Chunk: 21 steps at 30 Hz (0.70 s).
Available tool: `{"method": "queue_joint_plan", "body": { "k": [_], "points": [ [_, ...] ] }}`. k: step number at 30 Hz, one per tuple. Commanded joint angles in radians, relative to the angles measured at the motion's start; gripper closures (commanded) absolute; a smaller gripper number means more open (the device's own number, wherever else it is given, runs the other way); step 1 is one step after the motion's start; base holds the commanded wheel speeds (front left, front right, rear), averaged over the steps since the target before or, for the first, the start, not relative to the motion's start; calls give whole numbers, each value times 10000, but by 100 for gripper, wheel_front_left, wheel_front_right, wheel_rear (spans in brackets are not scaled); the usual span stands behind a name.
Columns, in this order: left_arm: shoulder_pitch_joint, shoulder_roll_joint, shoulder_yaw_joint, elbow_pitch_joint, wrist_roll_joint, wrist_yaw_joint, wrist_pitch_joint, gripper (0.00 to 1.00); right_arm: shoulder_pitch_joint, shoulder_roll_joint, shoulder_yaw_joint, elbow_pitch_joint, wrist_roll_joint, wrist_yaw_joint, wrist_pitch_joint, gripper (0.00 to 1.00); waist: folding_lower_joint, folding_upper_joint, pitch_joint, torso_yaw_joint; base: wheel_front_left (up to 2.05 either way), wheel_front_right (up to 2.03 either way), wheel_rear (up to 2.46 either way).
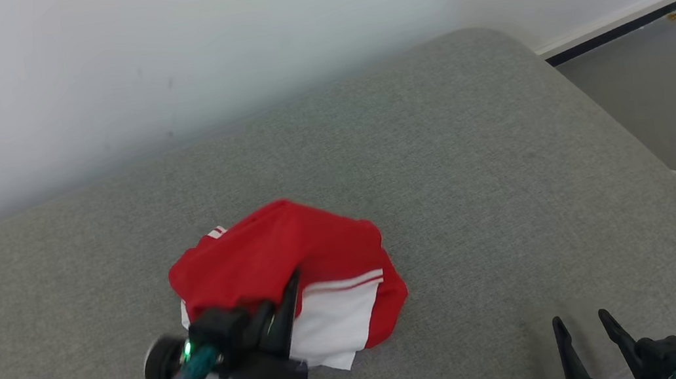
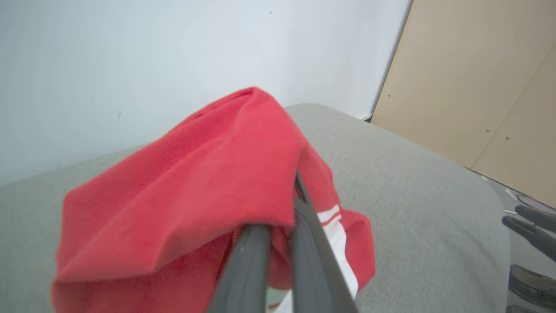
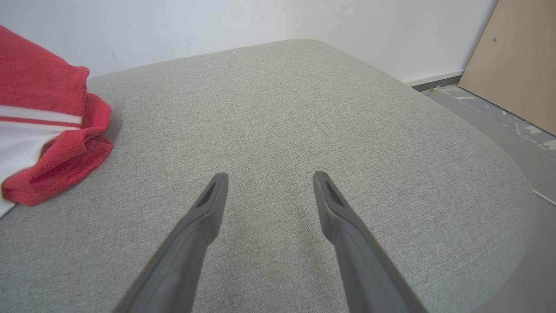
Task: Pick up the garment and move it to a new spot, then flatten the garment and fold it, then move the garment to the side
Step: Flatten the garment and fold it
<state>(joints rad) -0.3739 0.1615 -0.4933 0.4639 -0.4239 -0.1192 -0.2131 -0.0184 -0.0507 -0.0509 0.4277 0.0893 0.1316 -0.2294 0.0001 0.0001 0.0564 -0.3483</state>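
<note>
— Head view: where's the garment (image 1: 286, 269)?
— Bunched red and white on the cushion (image 1: 469, 131), toward its near left. The left gripper (image 1: 292, 288) is pinched tight on a red fold at the near edge.
— And the right gripper (image 1: 579, 317)?
— Spread wide, holding nothing, over bare cushion well to the garment's right.
— What could go wrong?
— The pinch looks thin. If it has only one layer, I'd guess a lift lets the fold slip out, or the rest drags and bunches tighter.
— Do the views differ?
— Left wrist view shows red cloth draped over one finger, hiding how deep the bite goes. Head view gives the whole outline and the white striped panel. Right wrist view shows the garment's right edge lying on the cushion.
</note>
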Motion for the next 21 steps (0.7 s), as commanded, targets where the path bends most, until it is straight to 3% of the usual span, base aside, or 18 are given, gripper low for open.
{"method": "queue_joint_plan", "body": {
  "k": [1,8,12,16,20,21],
  "points": [
    [-575,-108,-73,-197,168,-30,-130,100,-86,11,34,21,79,-18,-67,0,-1,-1,-12,128,0,0,0],
    [-3012,-589,-799,-1220,759,-94,-277,100,-148,4,198,173,88,-18,-88,0,-1,-1,-189,448,0,0,0],
    [-3629,-771,-627,-2104,526,-69,-421,100,-40,9,151,209,108,-18,-109,0,-1,-1,-246,670,0,0,0],
    [-2921,-724,-233,-2411,183,323,-424,100,19,4,60,225,120,-18,-129,0,-1,-1,-258,1062,0,0,0],
    [-1521,-341,109,-1545,-509,610,30,100,78,9,144,236,167,-18,-152,0,-1,-1,-247,1546,0,0,0],
    [-1167,-342,170,-1224,-716,634,169,95,101,4,146,239,194,-18,-154,0,-1,-1,-243,1674,0,0,0]
  ]
}}
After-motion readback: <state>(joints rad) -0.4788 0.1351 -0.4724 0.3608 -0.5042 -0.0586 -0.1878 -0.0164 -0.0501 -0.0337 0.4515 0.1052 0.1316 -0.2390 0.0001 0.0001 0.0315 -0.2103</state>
